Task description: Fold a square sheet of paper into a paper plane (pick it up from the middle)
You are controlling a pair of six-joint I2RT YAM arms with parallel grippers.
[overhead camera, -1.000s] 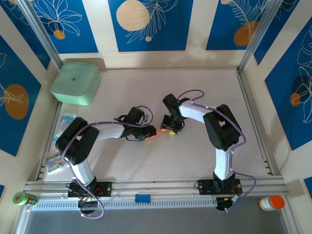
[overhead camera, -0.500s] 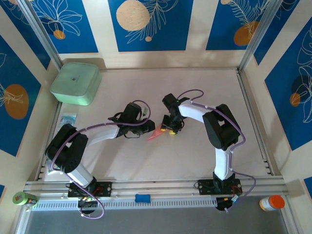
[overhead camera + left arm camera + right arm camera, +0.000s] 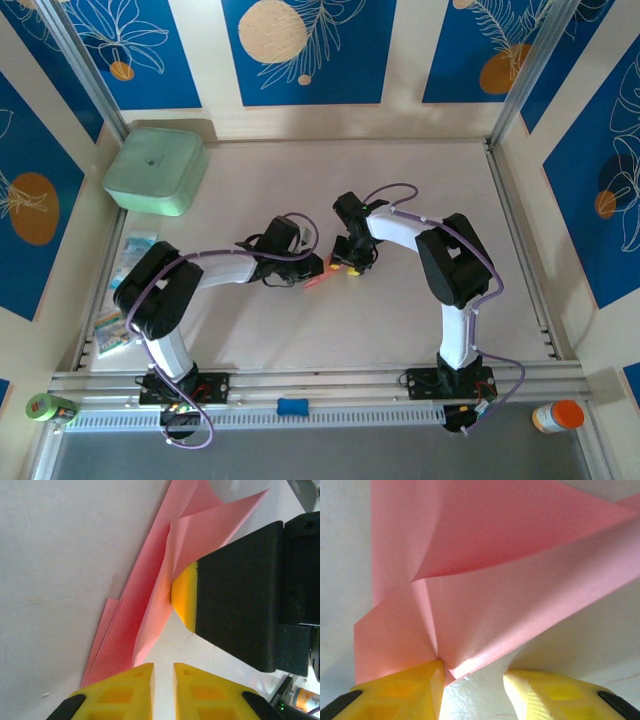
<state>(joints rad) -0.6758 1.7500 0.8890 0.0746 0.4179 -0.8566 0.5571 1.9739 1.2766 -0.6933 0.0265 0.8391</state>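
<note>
The square sheet of paper (image 3: 313,281) is folded into a narrow pink dart shape (image 3: 150,595) and lies on the table between the two grippers. My left gripper (image 3: 163,672) sits just off its near edge, jaws a narrow gap apart with bare table between them (image 3: 318,268). My right gripper (image 3: 472,677) stands open over the paper (image 3: 495,580). Its left fingertip (image 3: 405,690) touches a raised fold, and a paper corner pokes into the gap. From the left wrist view that yellow-tipped finger (image 3: 185,597) presses against the lifted flap.
A mint-green box (image 3: 155,170) stands at the back left. Clear printed packets (image 3: 125,260) lie along the left wall. Beyond the near rail are a green roll (image 3: 48,407), a blue piece (image 3: 292,406) and an orange-capped bottle (image 3: 558,415).
My left gripper's jaws have narrowed. The left arm swung its elbow out to the left and came back, with the gripper ending beside the paper. The right arm has stayed still.
</note>
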